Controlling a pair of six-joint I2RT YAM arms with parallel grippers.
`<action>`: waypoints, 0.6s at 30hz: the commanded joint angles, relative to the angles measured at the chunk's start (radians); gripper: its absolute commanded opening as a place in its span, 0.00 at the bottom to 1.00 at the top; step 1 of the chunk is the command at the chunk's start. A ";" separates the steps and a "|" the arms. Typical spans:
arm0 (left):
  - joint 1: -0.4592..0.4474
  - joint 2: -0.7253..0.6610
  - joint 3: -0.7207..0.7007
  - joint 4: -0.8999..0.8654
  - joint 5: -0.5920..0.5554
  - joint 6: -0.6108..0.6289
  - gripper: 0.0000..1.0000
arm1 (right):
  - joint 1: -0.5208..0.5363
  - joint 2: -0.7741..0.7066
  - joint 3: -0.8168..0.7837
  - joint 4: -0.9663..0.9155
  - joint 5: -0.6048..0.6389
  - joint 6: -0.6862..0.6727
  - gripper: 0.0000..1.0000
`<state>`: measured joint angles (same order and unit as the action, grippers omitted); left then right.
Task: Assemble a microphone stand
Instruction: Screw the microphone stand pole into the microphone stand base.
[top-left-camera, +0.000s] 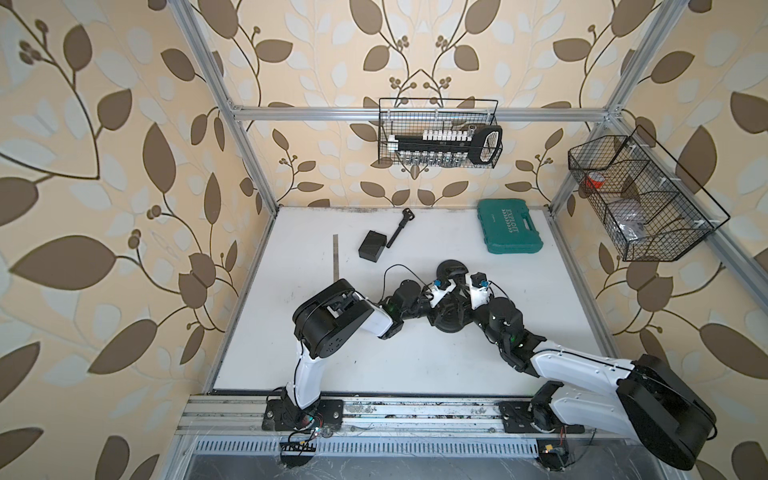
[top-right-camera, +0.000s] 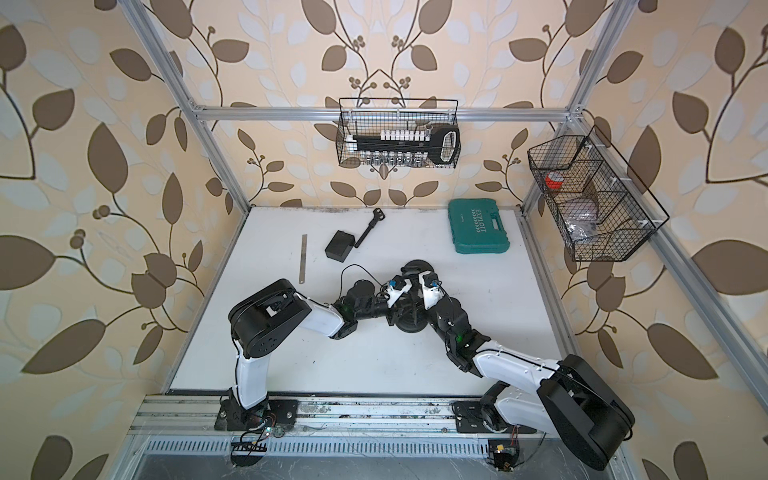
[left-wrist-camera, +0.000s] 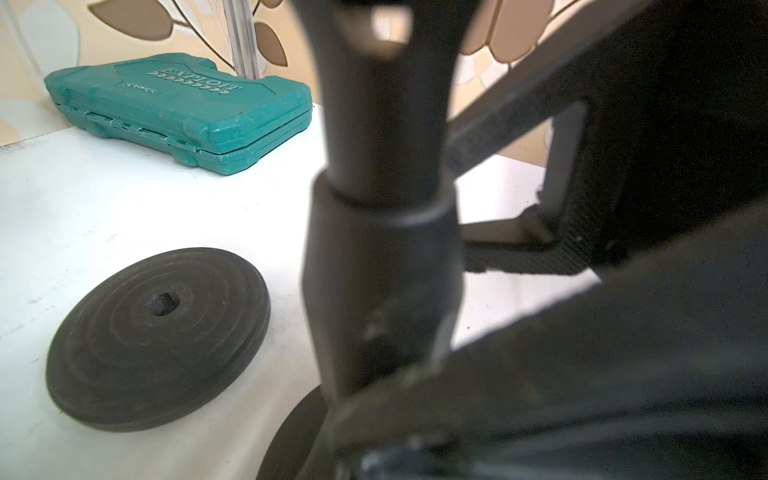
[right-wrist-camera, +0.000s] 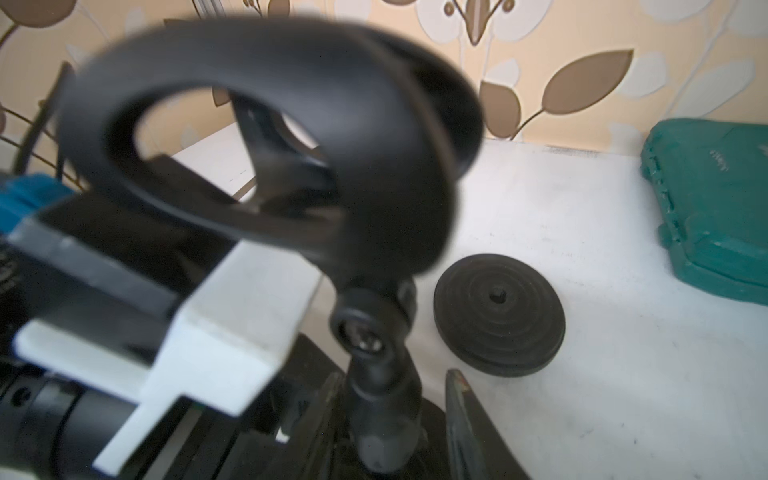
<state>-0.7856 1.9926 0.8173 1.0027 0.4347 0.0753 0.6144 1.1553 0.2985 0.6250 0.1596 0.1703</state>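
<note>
my left gripper (top-left-camera: 444, 306) is pressed shut on the pole (left-wrist-camera: 382, 249), low down, just above the round base (top-left-camera: 446, 328). the pole fills the left wrist view right in front of my dark fingers. my right gripper (right-wrist-camera: 390, 415) sits at the same pole from the other side, but its fingers (right-wrist-camera: 465, 415) are spread. in the right wrist view a strip of white table shows between one finger and the pole, so that side is pinching nothing. the stand is near the middle of the table (top-left-camera: 374, 353), with both my wrists crowded over it. the pole is upright on its base and the ring-shaped clip (right-wrist-camera: 357, 104) is on top above a small pivot joint. i judge the main build to be largely done, with base, pole and clip in one column. i cannot tell whether the pole is seated tight in the base, because my own fingers hide the joint. a second ribbed disc (left-wrist-camera: 158, 336) with a centre hole lies flat on the table just beside the stand, touching nothing. a short black rod (top-left-camera: 399, 228) with a forked end and a small black box (top-left-camera: 371, 246) lie well apart toward the back wall. these may still have to go on, though i cannot say for sure that they belong. the green case (left-wrist-camera: 187, 108) is closed and looks like a bystander.
</note>
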 joint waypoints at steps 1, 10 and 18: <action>0.001 -0.014 -0.005 -0.032 -0.047 0.030 0.03 | -0.043 -0.069 -0.008 -0.116 -0.149 -0.025 0.54; 0.000 -0.092 -0.147 -0.006 -0.138 0.041 0.00 | -0.170 -0.246 0.017 -0.304 -0.416 -0.049 0.59; 0.000 -0.178 -0.325 0.048 -0.221 0.039 0.00 | -0.190 -0.122 0.097 -0.307 -0.692 -0.106 0.55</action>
<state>-0.7856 1.8389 0.5434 1.1305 0.2745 0.0956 0.4278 0.9939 0.3359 0.3508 -0.3756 0.1135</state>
